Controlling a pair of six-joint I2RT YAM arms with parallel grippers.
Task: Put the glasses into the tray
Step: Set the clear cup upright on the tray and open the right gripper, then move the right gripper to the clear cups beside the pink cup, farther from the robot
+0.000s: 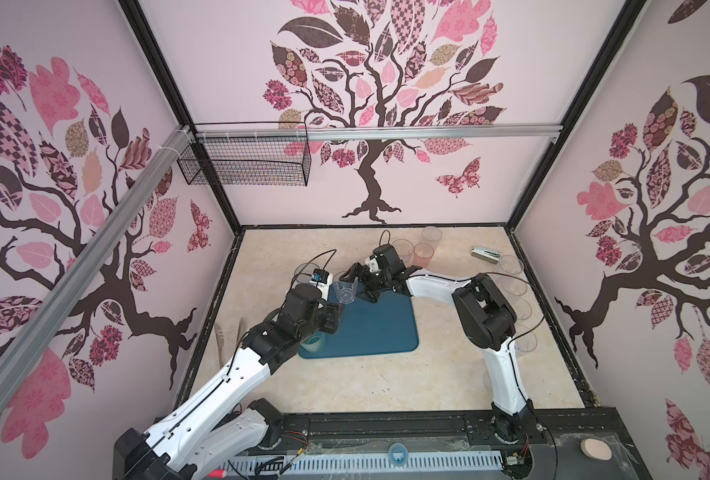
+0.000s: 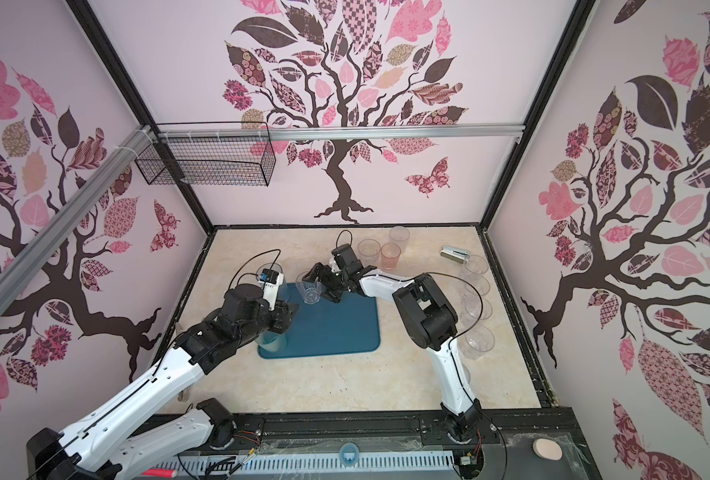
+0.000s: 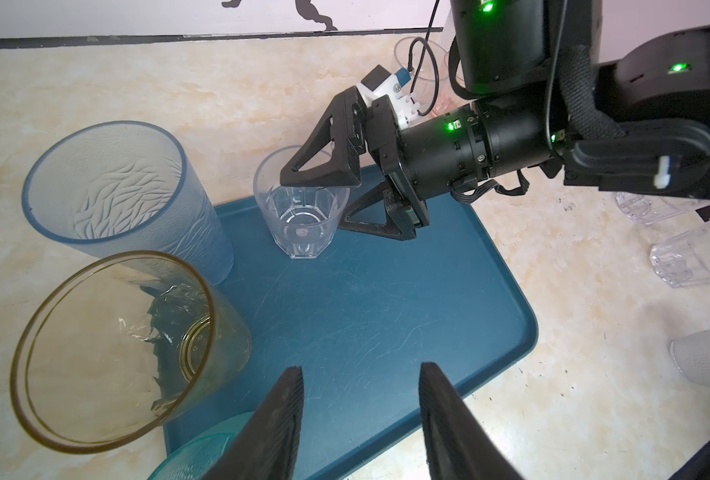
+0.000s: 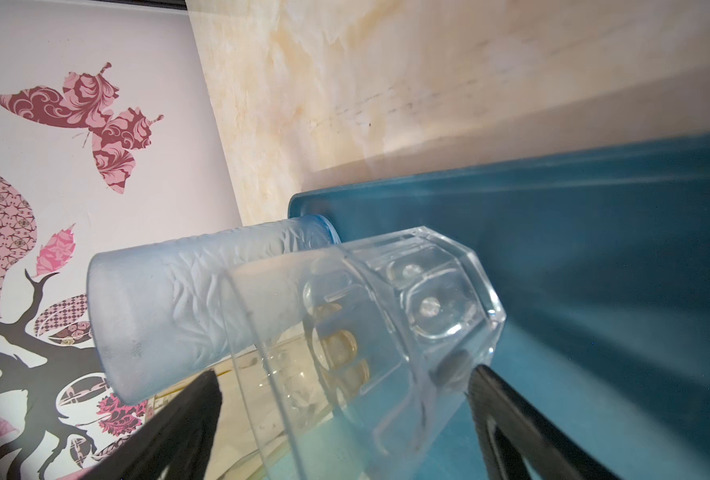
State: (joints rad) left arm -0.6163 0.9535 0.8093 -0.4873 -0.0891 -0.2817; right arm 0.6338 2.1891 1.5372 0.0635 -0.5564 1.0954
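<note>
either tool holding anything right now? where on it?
The left tool is open and empty. The right tool has its jaws wide around the side wall of the clear faceted tumbler, which stands on the tray; gripped or loose, cannot tell.

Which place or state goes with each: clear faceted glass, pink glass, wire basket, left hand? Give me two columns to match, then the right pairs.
Column one:
1. clear faceted glass
2. pink glass
3. wire basket
4. left hand

Column two:
a. hung on the rail
b. open, holding nothing
c. standing on the tray
d. on the table at the back, off the tray

Pairs: 1-c, 2-d, 3-a, 4-b
</note>
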